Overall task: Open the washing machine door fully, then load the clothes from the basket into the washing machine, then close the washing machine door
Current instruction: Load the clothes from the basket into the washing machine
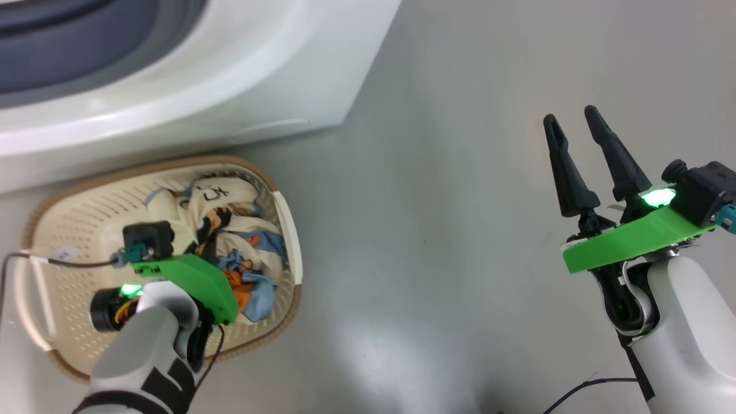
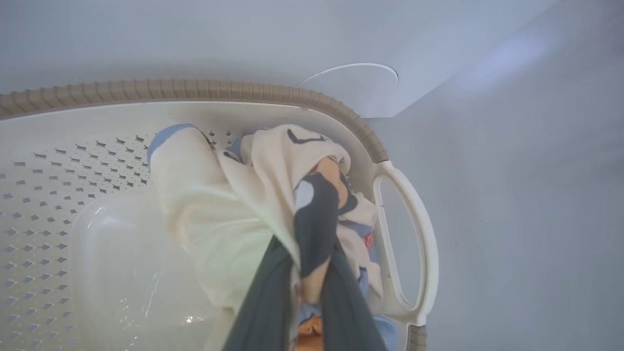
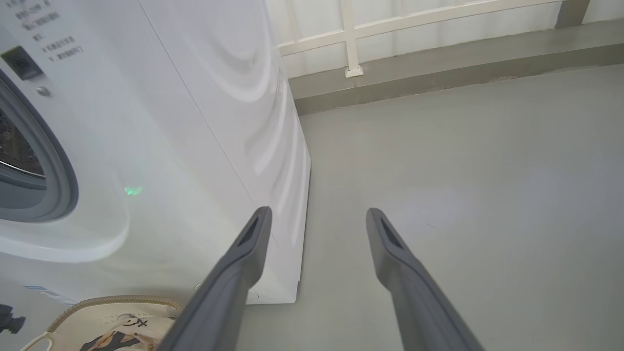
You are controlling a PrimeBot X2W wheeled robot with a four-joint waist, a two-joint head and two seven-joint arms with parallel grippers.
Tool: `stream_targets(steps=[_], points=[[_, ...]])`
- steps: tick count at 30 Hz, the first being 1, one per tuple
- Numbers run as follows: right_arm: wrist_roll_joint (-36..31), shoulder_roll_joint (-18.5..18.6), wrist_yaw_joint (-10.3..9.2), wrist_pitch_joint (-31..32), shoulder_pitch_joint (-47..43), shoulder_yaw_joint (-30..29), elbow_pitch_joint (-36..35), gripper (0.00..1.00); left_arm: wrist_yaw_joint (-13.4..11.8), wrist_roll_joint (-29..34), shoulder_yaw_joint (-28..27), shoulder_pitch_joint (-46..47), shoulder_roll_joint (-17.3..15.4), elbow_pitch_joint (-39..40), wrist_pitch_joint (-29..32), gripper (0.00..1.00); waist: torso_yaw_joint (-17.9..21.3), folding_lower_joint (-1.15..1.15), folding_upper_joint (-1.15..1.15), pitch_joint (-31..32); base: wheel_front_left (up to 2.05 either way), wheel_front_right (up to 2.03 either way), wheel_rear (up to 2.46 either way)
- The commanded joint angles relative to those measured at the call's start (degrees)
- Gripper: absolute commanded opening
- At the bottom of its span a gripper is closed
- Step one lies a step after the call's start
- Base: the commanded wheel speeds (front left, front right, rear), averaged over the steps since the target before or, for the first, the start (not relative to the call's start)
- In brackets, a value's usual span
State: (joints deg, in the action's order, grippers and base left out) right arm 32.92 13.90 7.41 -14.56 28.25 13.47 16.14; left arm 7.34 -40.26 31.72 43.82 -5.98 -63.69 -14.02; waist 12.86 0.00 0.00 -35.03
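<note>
The washing machine (image 1: pixel 230 86) takes up the upper left of the head view, a big white body with the grey rubber gasket (image 1: pixel 86 52) of its opening curving across the corner; the right wrist view shows the same gasket (image 3: pixel 58 165) ringing a dark perforated drum (image 3: pixel 14 151). The grey floor (image 1: pixel 431 230) spreads out to the machine's right. The basket (image 1: pixel 75 230) sits on the floor just in front of the machine, cream and perforated, with a brown woven-look rim (image 2: pixel 195 90) and a white side handle (image 2: pixel 414 219). The clothes (image 1: pixel 230 230) are bunched at the handle end of the basket, cream and light blue fabric with orange and dark printed figures, and the other end of the basket floor is bare. The left gripper (image 2: pixel 312 258) reaches down into that pile. In its wrist view the two dark fingers (image 2: pixel 263 302) stand nearly together, pinching a fold of the cream and dark printed cloth (image 2: pixel 219 195) between them. The right gripper (image 1: pixel 571 115) hangs over the bare floor well to the right of the basket, its fingers (image 3: pixel 234 273) spread wide, holding and touching nothing.
</note>
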Motion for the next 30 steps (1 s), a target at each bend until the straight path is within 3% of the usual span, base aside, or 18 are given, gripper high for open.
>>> stream_targets(steps=[1, 7, 16, 30], points=[[0.0, 0.69, 0.08, -0.44, -2.65, 0.64, -0.95, 1.0, 0.13, -0.48, -0.53, -2.23, -1.54, 1.98, -0.78, 0.0, -2.73, 0.0, 0.0, 5.33, 0.0, 0.0, 0.0], [-0.24, 1.16, 0.08, -0.44, -4.79, 0.32, 0.16, 1.0, 0.14, -1.05, -2.24, -6.28, -2.75, 9.83, -0.95, 0.0, -4.81, 0.0, 0.0, 10.64, 0.0, 0.0, 0.0], [-0.81, 1.63, 0.08, -0.44, -8.27, -0.16, 1.39, 1.0, 0.03, 3.39, -7.54, -14.44, -3.38, 22.3, -0.96, 0.0, -7.59, 0.0, 0.0, 17.84, 0.0, 0.0, 0.0], [-0.91, 1.93, 0.08, -0.44, -13.07, -0.08, 3.44, 1.0, -2.49, 9.71, -15.05, -25.59, -3.21, 41.0, -0.97, 0.0, -9.21, 0.0, 0.0, 26.51, 0.0, 0.0, 0.0]])
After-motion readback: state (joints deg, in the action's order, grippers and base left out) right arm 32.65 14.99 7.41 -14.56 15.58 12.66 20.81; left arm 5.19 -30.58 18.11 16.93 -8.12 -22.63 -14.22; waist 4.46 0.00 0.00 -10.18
